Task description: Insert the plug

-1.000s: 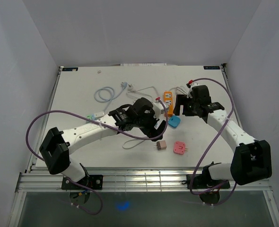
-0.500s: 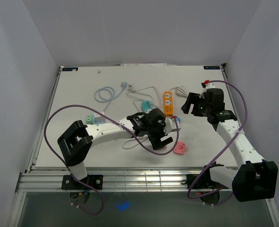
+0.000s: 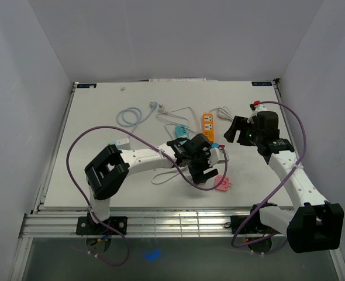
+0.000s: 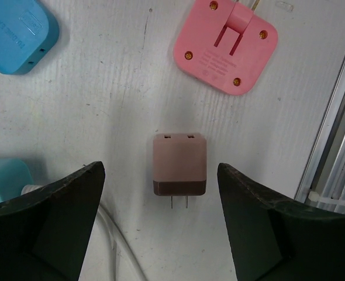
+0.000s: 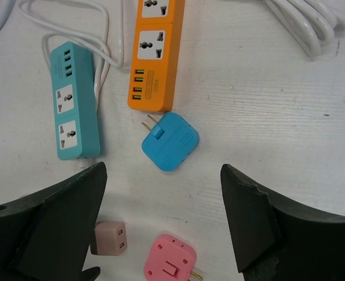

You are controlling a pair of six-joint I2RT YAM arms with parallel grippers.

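Having swung over from the strips (image 5: pixel 155 58), your left gripper (image 4: pixel 160 175) now straddles, spread, the brown plug (image 4: pixel 179 163) lying flat on the table (image 4: pixel 102 117); right gripper (image 5: pixel 162 175) spread, empty; you may grasp

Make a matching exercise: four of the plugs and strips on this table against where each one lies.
Things
1. brown plug adapter
2. blue plug adapter
3. pink plug adapter
4. teal power strip

Places
A. alongside the orange power strip, to its left in the right wrist view
B. between the open fingers of the left gripper, untouched
C. just off the USB end of the orange power strip
D. at the bottom edge of the right wrist view

Pairs: 1-B, 2-C, 3-D, 4-A
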